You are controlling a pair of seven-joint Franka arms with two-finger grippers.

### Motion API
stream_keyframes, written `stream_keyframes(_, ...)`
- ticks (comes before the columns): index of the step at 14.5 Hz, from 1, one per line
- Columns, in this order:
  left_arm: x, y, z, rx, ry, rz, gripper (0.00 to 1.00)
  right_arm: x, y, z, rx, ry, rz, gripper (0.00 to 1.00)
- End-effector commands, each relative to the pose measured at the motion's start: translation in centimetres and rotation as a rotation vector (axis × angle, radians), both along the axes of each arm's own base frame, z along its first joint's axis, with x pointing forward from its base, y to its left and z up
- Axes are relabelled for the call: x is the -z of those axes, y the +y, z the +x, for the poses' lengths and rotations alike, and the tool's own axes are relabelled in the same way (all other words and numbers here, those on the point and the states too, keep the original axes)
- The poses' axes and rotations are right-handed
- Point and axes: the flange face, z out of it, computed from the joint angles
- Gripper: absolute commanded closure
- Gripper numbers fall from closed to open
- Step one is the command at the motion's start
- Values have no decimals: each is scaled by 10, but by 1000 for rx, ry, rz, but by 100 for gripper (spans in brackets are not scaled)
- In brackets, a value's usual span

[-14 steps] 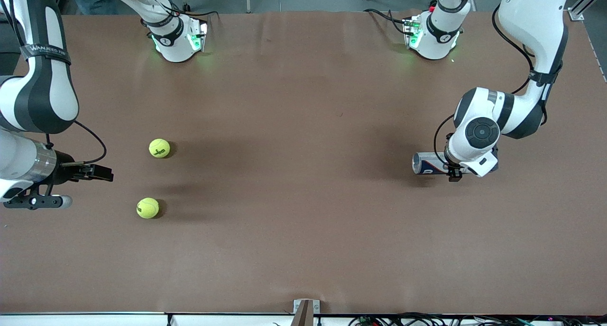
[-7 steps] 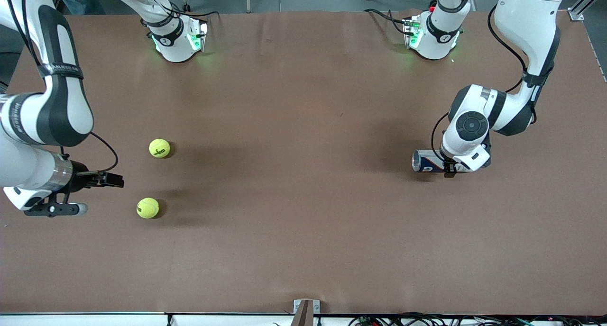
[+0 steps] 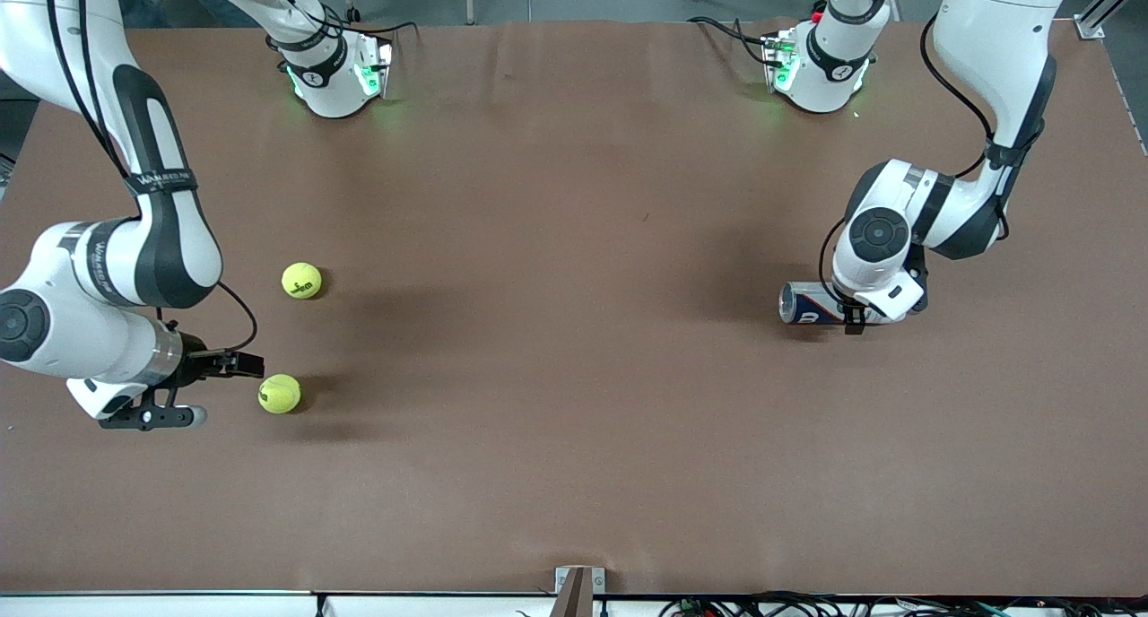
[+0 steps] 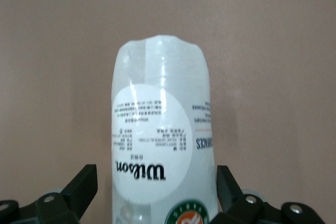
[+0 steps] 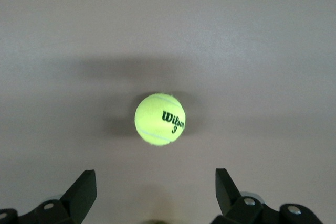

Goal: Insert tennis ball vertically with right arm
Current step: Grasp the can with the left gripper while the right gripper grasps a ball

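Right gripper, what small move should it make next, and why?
Probably ease the right gripper on toward the nearer tennis ball until its open fingers straddle it, then close. The fingers are still well above the ball, which the right wrist view shows centred between them. The left gripper is open around the lying can.

Count: 2 tennis balls, one mid-left of the front view (image 3: 301,281), one below it toward lower left (image 3: 279,393). 1 ball can (image 3: 804,304), lying on its side at mid-right. 2 arms, 2 grippers: right gripper (image 3: 215,388) lower left, left gripper (image 3: 856,319) at the can.
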Motion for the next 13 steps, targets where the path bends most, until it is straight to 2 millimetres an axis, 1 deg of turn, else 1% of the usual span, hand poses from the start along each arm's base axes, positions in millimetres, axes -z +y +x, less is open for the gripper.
stream_keyframes(1,12,-1,-3,-5,-20,23,0,23,0,6,-4,-7,-6,0)
stream_keyframes(3,18,-4,-5,0,-11,24,0,42,-2,7,3,12,1,0)
stream_keyframes(5,24,-5,-7,6,-18,44,0,51,0,9,3,16,1,0)
stream_keyframes(8,26,-6,-6,-1,-29,54,8,74,1,14,2,-10,1,0)
stream_keyframes(9,26,-5,-6,-1,-29,55,9,80,1,15,3,-26,1,0)
stream_keyframes(13,25,-6,-5,1,-32,53,17,93,1,14,4,-13,3,0)
